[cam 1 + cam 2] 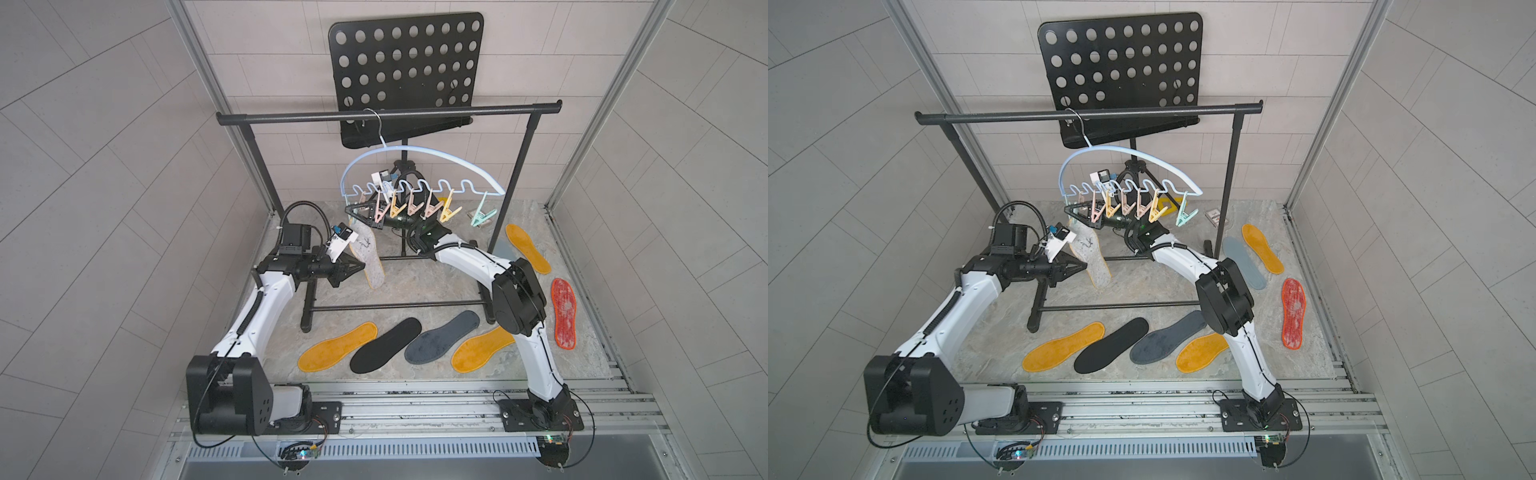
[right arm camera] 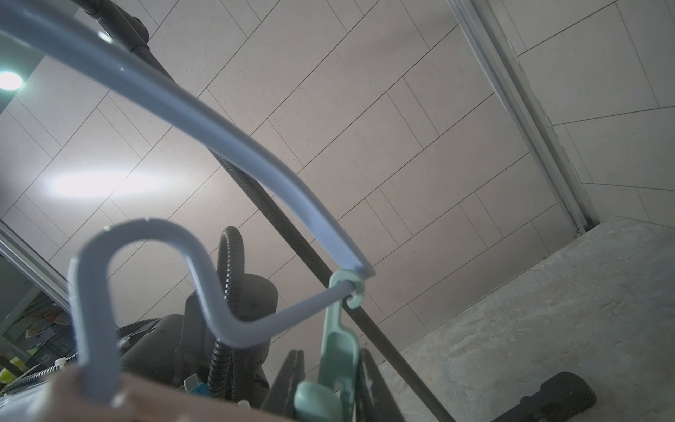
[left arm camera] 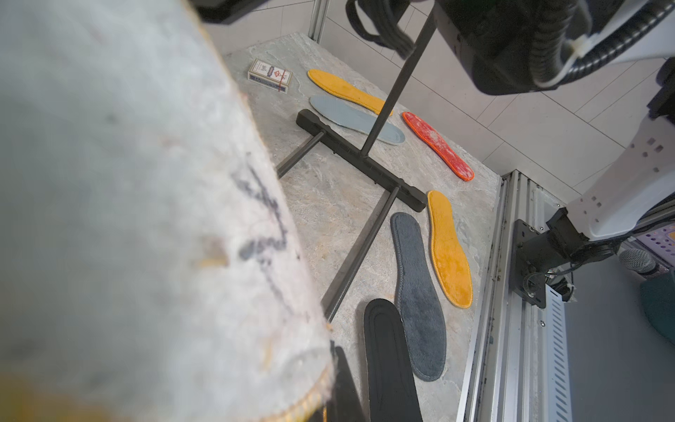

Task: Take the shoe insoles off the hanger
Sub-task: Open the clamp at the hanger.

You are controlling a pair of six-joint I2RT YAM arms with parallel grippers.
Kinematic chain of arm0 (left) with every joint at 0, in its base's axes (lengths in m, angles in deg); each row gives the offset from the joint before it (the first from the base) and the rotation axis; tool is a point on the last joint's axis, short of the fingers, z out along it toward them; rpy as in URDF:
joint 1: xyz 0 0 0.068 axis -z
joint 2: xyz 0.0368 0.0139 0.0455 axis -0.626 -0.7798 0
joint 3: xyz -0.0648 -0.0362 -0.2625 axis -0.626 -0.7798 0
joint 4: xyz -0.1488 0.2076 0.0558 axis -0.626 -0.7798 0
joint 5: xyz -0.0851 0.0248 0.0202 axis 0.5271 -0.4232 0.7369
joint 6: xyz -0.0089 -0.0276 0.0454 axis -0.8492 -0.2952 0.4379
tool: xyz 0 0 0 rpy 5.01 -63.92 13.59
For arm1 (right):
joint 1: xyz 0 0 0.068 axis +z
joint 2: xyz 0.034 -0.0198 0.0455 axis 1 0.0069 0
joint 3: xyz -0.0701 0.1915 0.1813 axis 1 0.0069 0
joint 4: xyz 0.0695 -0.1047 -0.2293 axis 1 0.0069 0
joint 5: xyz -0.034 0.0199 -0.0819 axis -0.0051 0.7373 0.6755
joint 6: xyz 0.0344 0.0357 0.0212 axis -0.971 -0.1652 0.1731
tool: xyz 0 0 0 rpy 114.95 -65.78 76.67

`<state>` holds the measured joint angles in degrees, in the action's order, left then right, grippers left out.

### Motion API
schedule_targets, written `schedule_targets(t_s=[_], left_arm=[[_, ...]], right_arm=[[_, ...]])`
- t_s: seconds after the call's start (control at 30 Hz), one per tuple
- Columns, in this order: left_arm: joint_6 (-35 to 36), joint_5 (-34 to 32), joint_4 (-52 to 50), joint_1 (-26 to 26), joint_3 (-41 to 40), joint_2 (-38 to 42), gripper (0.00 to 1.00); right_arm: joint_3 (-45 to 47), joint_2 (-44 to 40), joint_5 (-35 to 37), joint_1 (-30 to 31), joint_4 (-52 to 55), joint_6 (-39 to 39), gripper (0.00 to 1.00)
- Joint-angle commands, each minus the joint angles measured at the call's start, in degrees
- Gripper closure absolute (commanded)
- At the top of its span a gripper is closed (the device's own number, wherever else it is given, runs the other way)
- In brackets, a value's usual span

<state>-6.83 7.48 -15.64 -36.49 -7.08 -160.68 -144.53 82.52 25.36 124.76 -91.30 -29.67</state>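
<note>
While your left jaws hold the insole (image 1: 370, 257) and the right jaws seem to pinch its clip (image 2: 338, 350), pulling early could drag the hanger (image 2: 226, 133) off the rack (image 1: 291, 117).

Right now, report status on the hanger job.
Left gripper shut on hanging yellow-edged insole. Right gripper at its mint clip. Insole not yet off hanger. Nothing blocking.

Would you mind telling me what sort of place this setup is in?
Probably a robot test cell, not a home: two arms bolted to an aluminium rail, panelled walls, and staged props like the garment rack and music stand.
</note>
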Motion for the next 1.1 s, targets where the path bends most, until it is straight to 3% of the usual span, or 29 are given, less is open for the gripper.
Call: schedule_targets(t_s=[0.0,1.07], left_arm=[[-0.45,-0.5,-2.64,0.08,1.18,-1.32,1.0],[-5.09,-2.86,1.41,0.97,-7.23,4.57,1.0]], right_arm=[[-0.7,-2.38,1.86,-0.35,3.64,0.58,1.0],[-5.25,-1.52,6.41,-1.58,8.49,2.89,1.0]])
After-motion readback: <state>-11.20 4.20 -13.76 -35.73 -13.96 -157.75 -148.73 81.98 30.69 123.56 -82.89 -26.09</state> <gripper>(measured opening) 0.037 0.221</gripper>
